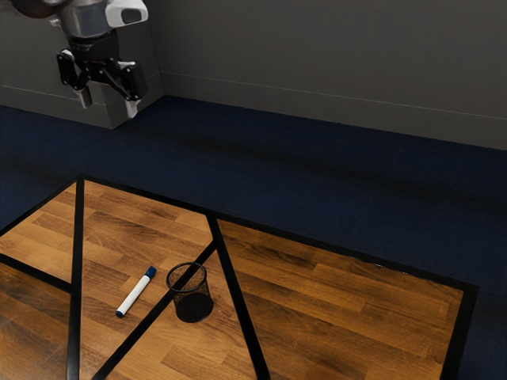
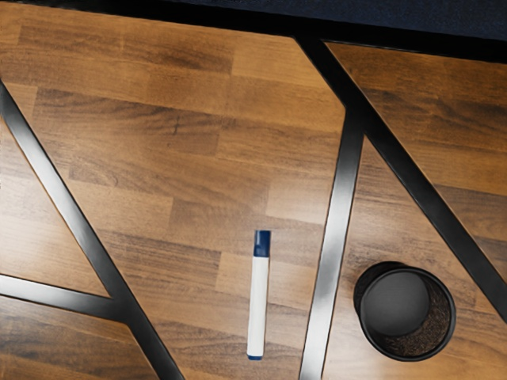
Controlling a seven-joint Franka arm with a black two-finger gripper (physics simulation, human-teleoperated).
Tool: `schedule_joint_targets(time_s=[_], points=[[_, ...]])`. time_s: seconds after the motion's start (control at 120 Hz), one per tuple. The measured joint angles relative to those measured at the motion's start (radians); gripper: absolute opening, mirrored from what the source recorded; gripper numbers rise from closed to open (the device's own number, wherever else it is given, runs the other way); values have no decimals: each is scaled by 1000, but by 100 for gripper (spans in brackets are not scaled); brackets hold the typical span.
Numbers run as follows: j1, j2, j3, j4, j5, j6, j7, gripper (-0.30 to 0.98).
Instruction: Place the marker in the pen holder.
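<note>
Marker [image 1: 135,293] down, holder empty: the writing tool lies flat on the table [image 1: 341,293] at the lower left of the exterior view. By all appearances the job is at its very start, with nothing of it done; reaching down, gripping, lifting, carrying across and lowering in are all left.

Plain gray walls [image 1: 333,47] fill the upper part of the frame above a dark blue floor [image 1: 317,174] that crosses its middle. The table, its warm brown wood laid in staggered planks and cut into angled panels by black strips [image 1: 239,301], spreads over the lower part inside a black border.

At the upper left, the arm [image 1: 85,24] hangs well above and apart from the tabletop. Its black end effector [image 1: 109,104] points downward, fingers spread wide, with nothing between them.

Lower in the frame, left of center, the round, dark mesh pen holder [image 1: 192,305] stands upright, its mouth open. The white-barreled marker rests just beside it without touching, a black strip running between the two. Its blue cap [image 1: 150,271] points toward the table's far edge.
</note>
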Motion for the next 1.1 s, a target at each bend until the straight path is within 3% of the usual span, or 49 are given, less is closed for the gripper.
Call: schedule_joint_targets(time_s=[0.117,0.208,0.4,0.583,0.842,1.1], points=[[7,-1,1,-17,0,24,-12,68],[79,-25,5,-96,-1,84,-19,69],[97,-37,24,-529,-39,311,-38,69],[102,34,29,-740,-56,583,-51,69],[128,191,49,-786,-53,843,-55,69],[174,308,55,-757,-8,1027,-41,69]])
